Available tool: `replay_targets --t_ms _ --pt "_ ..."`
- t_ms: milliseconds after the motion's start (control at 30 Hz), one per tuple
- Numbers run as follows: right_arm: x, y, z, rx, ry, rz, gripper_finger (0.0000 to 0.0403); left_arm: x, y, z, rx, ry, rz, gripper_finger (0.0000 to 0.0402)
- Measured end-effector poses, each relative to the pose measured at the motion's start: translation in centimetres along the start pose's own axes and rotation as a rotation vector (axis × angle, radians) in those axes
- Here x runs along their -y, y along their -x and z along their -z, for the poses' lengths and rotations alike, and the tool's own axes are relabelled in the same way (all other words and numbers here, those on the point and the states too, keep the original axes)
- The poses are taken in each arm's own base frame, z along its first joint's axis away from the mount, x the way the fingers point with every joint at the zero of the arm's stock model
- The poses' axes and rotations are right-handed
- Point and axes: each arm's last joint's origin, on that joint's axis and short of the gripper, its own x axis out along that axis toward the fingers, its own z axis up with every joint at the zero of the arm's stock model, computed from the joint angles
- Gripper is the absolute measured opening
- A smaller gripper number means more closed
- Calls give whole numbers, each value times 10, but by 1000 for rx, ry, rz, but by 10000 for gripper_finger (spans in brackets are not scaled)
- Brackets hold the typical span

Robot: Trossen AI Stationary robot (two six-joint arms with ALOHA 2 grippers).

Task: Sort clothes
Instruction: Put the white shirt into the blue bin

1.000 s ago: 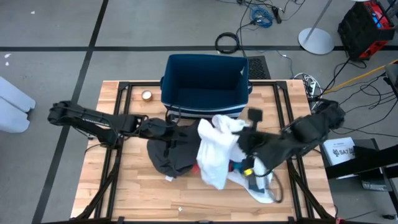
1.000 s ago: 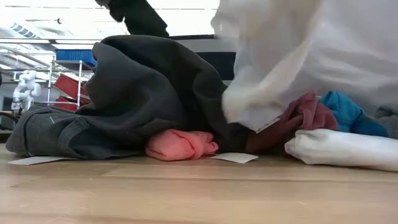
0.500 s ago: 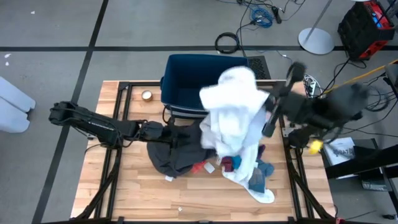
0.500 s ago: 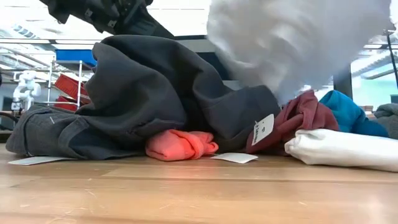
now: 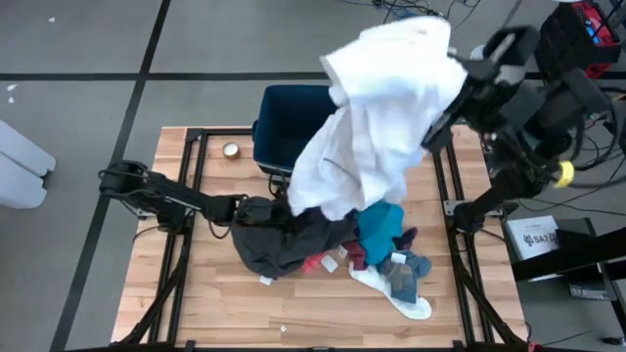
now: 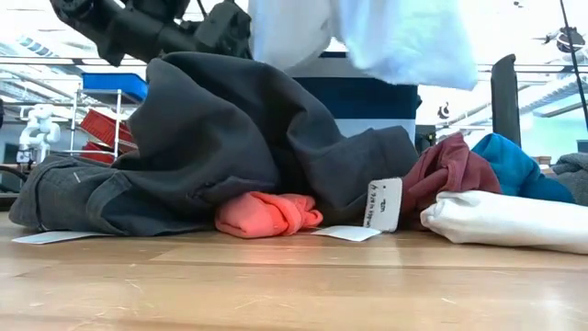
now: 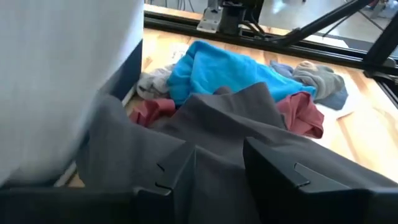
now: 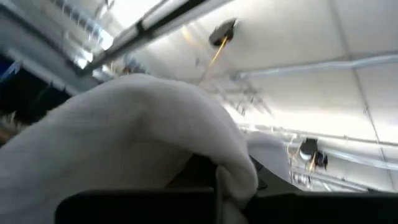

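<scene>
- Setting: robotics lab or test bay, not a home.
- Worktop [image 5: 215,293]: wood slats on a black metal frame [image 5: 191,147], standing alone on a grey floor [image 5: 78,59] marked with dark tape lines.
- Two dark arms are mounted at the worktop's sides; clothes [image 5: 323,235] and a blue bin [image 5: 284,117] serve as test props.
- Loose cables [image 5: 411,20] and a coiled black cord [image 5: 358,66] lie on the floor behind the worktop.
- Red-and-black case [image 5: 577,39] and a round stand base [image 5: 497,65] sit at the far right.
- Low view: open hall behind, metal shelving [image 6: 96,115] with red boxes, and a small white figure [image 6: 37,129].
- Right wrist view: high ceiling with beams and hanging lamps [image 8: 224,31].
</scene>
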Motion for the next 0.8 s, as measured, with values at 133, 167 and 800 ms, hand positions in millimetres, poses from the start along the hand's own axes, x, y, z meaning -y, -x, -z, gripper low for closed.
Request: replay_targets --t_ms 133,167,800 --pt "13 -17 16 135 -43 51 0 5 -11 11 -7 21 16 145" --pt "17 -21 21 167 -48 70 0 7 -13 14 -9 22 20 145" --pt "68 -76 134 773 -501 169 0 18 -41 52 -14 -18 61 145"
